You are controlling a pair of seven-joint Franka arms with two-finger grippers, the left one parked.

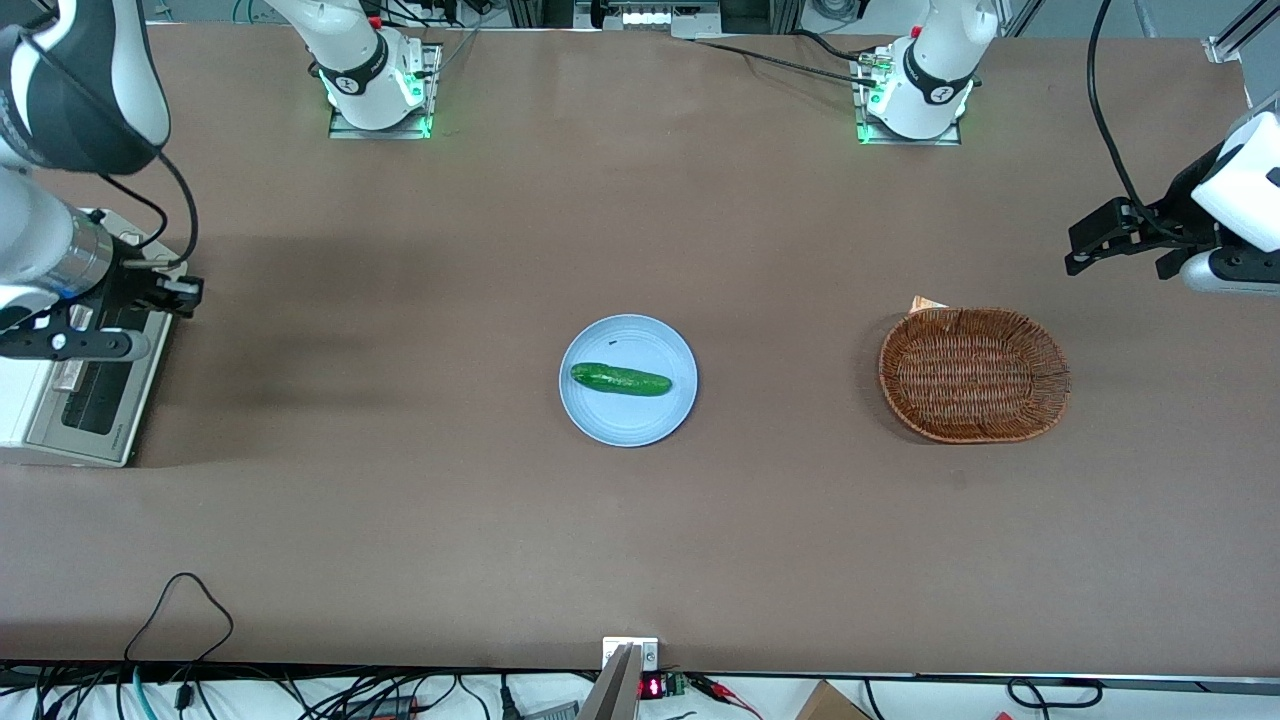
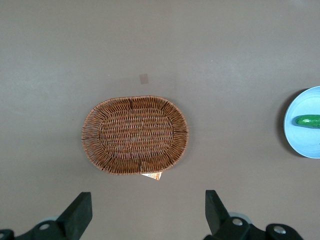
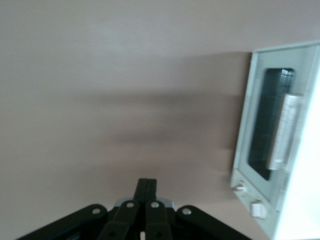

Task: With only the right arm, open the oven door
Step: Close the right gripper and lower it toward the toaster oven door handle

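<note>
The cream-white toaster oven [image 1: 20, 400] stands at the working arm's end of the table. Its oven door [image 1: 95, 395], silver-grey framed with a dark glass window, lies flat against the oven front. The door also shows in the right wrist view [image 3: 262, 130] with its steel bar handle [image 3: 284, 131] and two white knobs [image 3: 250, 200]. The right arm [image 1: 50, 255] hangs over the oven. Its black gripper [image 1: 188, 292] is at the oven's edge toward the table middle, pointing at bare table. Its fingers are shut together and empty [image 3: 147, 183], apart from the handle.
A light blue plate [image 1: 600, 420] with a green cucumber [image 1: 620, 380] sits mid-table. A brown wicker basket [image 1: 973, 374] lies toward the parked arm's end, also in the left wrist view [image 2: 135, 134]. Brown table stretches between oven and plate.
</note>
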